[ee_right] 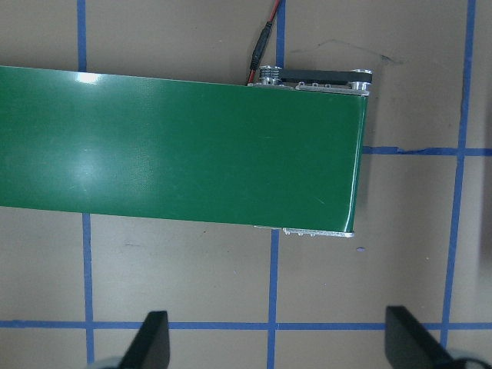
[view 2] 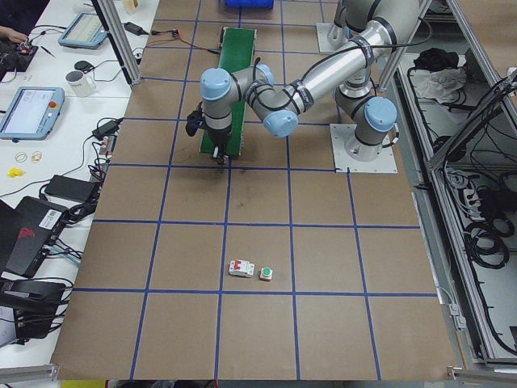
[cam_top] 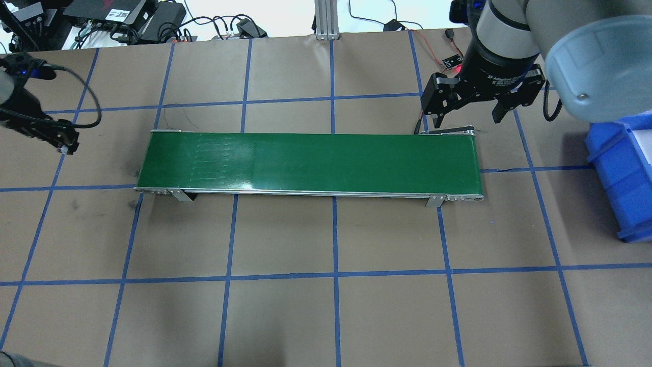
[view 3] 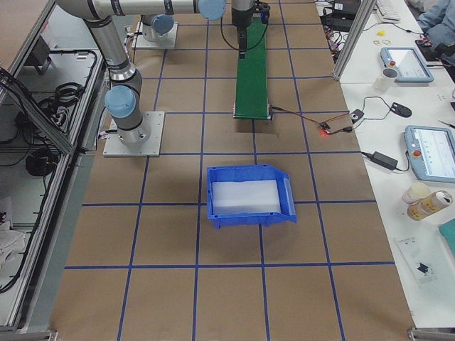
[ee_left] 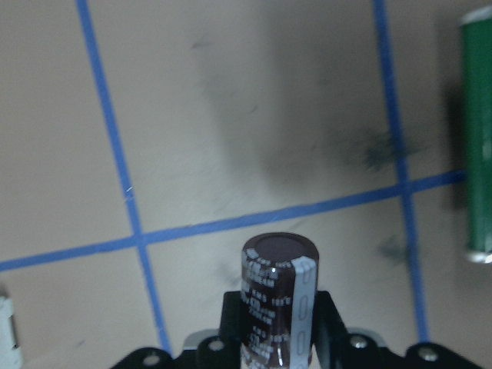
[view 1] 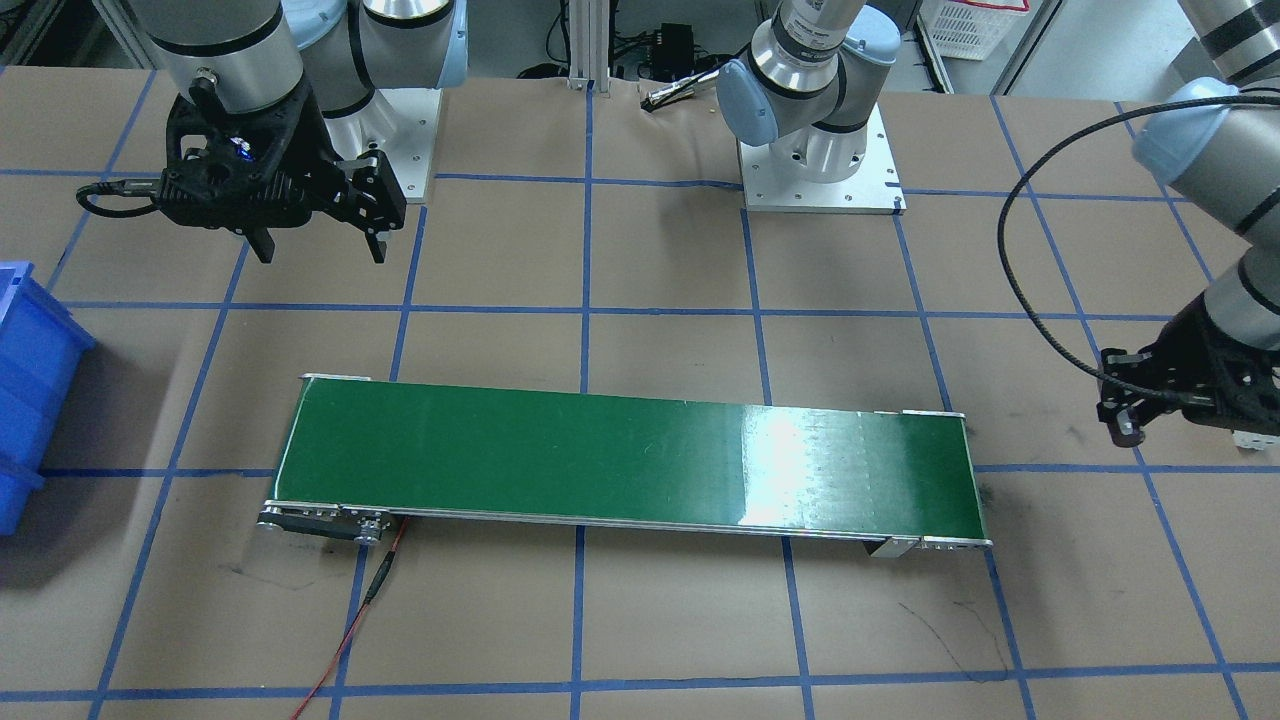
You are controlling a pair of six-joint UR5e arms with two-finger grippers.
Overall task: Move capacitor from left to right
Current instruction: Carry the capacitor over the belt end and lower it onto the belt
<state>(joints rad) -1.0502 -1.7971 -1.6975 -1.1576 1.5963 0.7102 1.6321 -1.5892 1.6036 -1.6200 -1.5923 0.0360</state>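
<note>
The capacitor [ee_left: 278, 292], a stubby brown-black cylinder with pale grey markings, sits upright between the jaws of my left gripper [ee_left: 278, 319], which is shut on it. The left gripper [cam_top: 65, 144] hangs over the bare brown table to the left of the green conveyor belt [cam_top: 305, 160], and also shows in the front-facing view [view 1: 1125, 425]. My right gripper [cam_top: 466, 114] is open and empty above the table just off the near side of the belt's right end. Its fingers [ee_right: 154, 342] stand wide apart in the right wrist view.
A blue bin [cam_top: 621, 173] stands to the right of the belt. A white switch with a red mark [view 2: 241, 268] and a green-capped button [view 2: 266, 273] lie on the table's left part. A red wire [view 1: 345, 630] runs from the belt's end.
</note>
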